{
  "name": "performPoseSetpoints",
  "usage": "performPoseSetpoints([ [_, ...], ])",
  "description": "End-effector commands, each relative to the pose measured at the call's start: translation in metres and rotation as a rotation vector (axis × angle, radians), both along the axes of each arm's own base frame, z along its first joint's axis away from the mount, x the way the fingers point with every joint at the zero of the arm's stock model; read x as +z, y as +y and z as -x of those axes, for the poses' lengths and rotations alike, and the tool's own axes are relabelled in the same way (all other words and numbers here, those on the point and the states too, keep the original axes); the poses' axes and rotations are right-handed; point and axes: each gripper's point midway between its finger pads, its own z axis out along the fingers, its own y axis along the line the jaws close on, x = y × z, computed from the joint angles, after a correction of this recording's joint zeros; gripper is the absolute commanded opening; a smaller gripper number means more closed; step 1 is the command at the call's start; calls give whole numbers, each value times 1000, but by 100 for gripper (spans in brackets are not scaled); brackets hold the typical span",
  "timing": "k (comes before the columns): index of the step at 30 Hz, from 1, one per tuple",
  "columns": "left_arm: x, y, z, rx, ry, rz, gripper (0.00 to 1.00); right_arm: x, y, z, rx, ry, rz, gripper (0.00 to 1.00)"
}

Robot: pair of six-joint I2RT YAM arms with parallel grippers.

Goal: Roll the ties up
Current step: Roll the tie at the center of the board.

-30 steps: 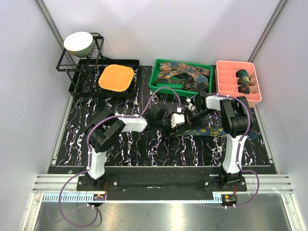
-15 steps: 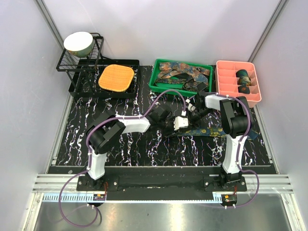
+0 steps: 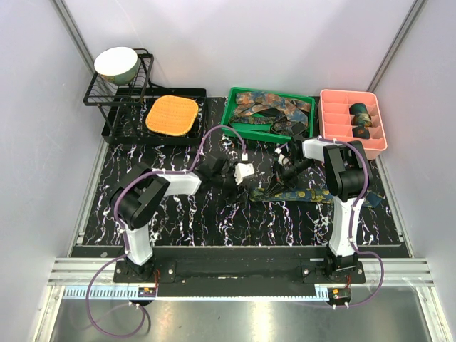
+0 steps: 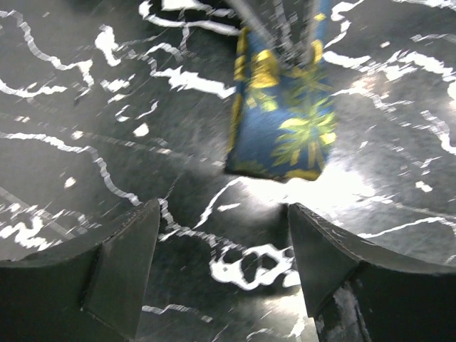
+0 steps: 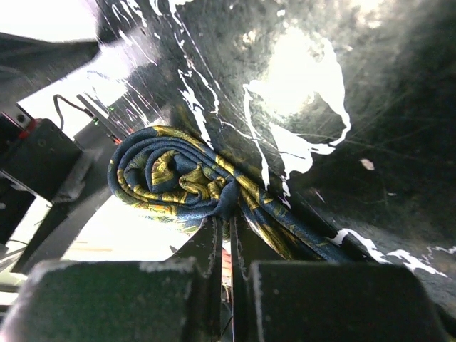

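A dark navy tie with gold paisley [image 3: 296,194] lies as a strip on the black marbled table, right of centre. Its one end is wound into a small coil [image 5: 178,178], and my right gripper [image 5: 229,221] is shut on the tie at that coil's edge, where the strip [image 3: 283,165] leaves it. In the left wrist view the tie's coiled end [image 4: 281,121] lies ahead of my left gripper [image 4: 224,242]. That gripper is open, with only bare table between its fingers [image 4: 121,271], and sits left of the tie [image 3: 251,173]. More ties fill the green tray [image 3: 229,117].
A pink compartment tray [image 3: 335,121] at the back right holds two rolled ties [image 3: 360,110]. An orange waffle pad [image 3: 172,115] lies on a black tray at the back left. Beside it stands a wire rack [image 3: 96,92] with a bowl [image 3: 116,63].
My left gripper has pulled back to the left, away from the tie's end, and its jaws have reopened after narrowing. The right gripper has kept its hold on the coil in place.
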Motion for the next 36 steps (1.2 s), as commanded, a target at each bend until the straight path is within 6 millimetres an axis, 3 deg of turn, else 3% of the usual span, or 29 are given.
performPoseSetpoints([
  [1, 26, -25, 10, -71, -7, 126, 77, -73, -42, 3, 74, -66, 306, 0],
  [6, 21, -35, 12, -116, -16, 113, 80, -74, -42, 3, 70, -65, 309, 0],
  [11, 30, -42, 11, -135, -31, 122, 62, -74, -43, 2, 66, -63, 312, 0],
  [16, 53, -53, 7, -152, -68, 157, 57, -76, -42, 3, 67, -60, 312, 0],
  [23, 46, -60, 11, -196, -39, 107, 43, -76, -41, 1, 67, -64, 313, 0],
  [31, 23, -45, 15, -212, -40, 22, 60, -76, -42, 2, 67, -65, 316, 0],
  [36, 18, -42, 17, -219, -30, 8, 54, -76, -42, 2, 65, -61, 317, 0],
])
